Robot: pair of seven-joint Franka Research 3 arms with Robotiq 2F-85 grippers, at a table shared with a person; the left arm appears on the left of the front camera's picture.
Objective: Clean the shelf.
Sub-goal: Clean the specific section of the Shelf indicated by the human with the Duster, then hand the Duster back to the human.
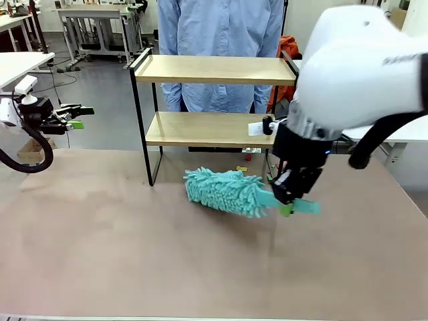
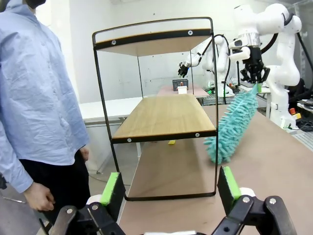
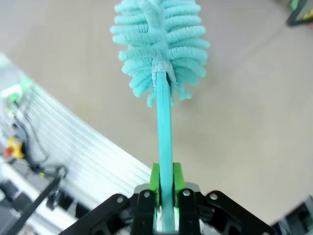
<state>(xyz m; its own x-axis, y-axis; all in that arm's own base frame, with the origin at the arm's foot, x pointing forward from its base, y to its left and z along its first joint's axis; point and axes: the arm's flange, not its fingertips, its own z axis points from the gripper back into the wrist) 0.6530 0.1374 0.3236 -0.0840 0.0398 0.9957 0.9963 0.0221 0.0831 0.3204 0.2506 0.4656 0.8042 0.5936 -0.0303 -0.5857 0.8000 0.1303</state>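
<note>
The right gripper (image 1: 288,198) has its jaws clenched on the flat handle of the teal duster (image 1: 224,191), fluffy head low just before the shelf (image 1: 214,69) at the far side of the tabletop (image 1: 134,254), likely to sweep its boards; the left gripper (image 2: 169,190) hangs aside, jaws released

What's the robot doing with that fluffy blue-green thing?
The robot's right gripper is shut on the handle of a fluffy teal duster. It holds the duster's head low over the table, just in front of the shelf. The duster isn't on the shelf boards yet. The left gripper is open and holds nothing, off to the side. A person in a light blue shirt stands behind the shelf.
</note>
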